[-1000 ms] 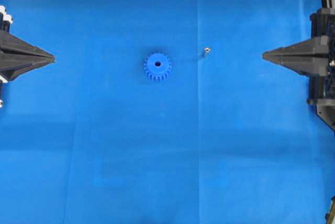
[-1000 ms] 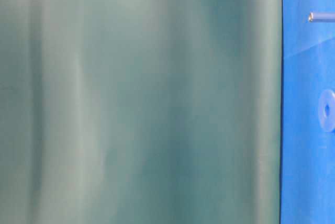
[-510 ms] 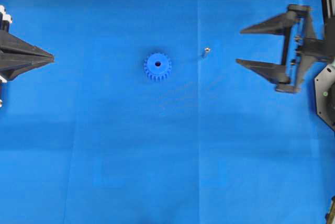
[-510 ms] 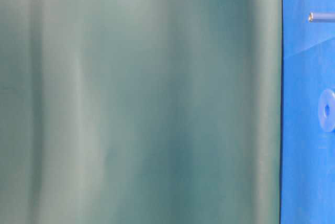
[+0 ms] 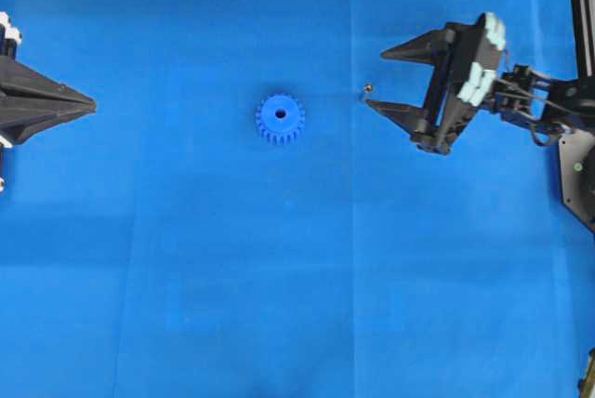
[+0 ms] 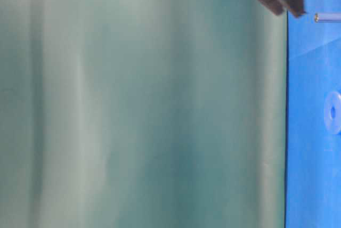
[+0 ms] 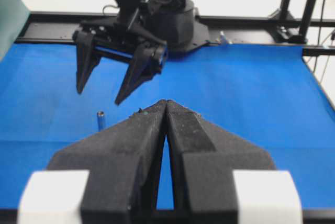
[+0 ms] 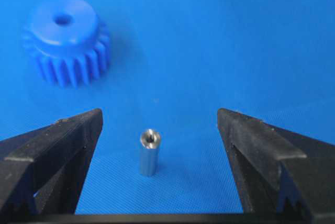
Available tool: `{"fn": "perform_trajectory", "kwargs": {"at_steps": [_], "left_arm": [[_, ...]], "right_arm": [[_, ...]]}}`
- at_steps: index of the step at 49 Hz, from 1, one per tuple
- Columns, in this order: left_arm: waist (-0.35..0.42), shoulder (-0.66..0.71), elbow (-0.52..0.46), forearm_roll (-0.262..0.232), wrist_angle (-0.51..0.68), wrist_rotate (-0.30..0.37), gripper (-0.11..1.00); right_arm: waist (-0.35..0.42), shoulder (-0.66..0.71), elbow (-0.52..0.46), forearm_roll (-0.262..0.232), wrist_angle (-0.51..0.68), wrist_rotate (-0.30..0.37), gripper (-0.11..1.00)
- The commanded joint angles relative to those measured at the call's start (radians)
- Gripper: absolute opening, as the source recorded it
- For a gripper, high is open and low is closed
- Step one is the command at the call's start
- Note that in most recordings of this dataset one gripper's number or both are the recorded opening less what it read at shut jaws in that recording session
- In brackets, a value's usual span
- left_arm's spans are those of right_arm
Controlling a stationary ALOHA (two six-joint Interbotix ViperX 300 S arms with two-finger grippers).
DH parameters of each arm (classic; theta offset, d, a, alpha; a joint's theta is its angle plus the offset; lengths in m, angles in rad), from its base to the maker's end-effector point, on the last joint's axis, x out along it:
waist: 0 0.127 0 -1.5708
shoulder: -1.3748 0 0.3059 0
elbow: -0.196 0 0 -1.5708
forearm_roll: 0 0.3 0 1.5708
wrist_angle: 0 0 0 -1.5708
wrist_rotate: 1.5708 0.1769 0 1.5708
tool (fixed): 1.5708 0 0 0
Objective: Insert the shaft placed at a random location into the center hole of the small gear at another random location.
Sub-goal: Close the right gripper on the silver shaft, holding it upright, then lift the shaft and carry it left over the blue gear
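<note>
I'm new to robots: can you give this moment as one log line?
right gripper: open, straddling upright shaft | left gripper: shut, idle | small gear: flat on cloth

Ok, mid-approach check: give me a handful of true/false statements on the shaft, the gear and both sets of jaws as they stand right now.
1. The shaft stands upright on the blue mat. True.
2. The right gripper has its jaws clamped on the shaft. False: the jaws stand wide open, one on each side of the shaft, neither touching it.
3. The shaft already sits in the center hole. False: the hole is empty and the shaft stands apart from the small gear, on the right gripper's side.
4. The left gripper has its jaws shut and holds nothing. True.
5. The small gear lies flat with its hub facing up. True.
6. The left gripper hovers directly over the gear. False: it sits at the left edge of the overhead view, well clear of the gear.
</note>
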Motion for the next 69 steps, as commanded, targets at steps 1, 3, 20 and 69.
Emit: {"fn": "perform_trajectory", "kwargs": {"at_steps": [1, 3, 20, 69], "left_arm": [[0.002, 0.002, -0.008, 0.002, -0.005, 0.002, 0.0], [0.002, 0.0, -0.006, 0.002, -0.003, 0.002, 0.0], [0.002, -0.021, -0.003, 0.002, 0.032, 0.002, 0.0], [0.002, -0.026, -0.003, 0.002, 0.048, -0.002, 0.0]], "right_arm": [[-0.002, 0.043, -0.028, 0.011, -0.032, 0.003, 0.84], [-0.002, 0.064, -0.035, 0.011, -0.034, 0.005, 0.84], [0.002, 0.12, -0.049, 0.009, -0.038, 0.029, 0.76], [0.018, -0.038, -0.069, -0.006, 0.066, 0.031, 0.03]]}}
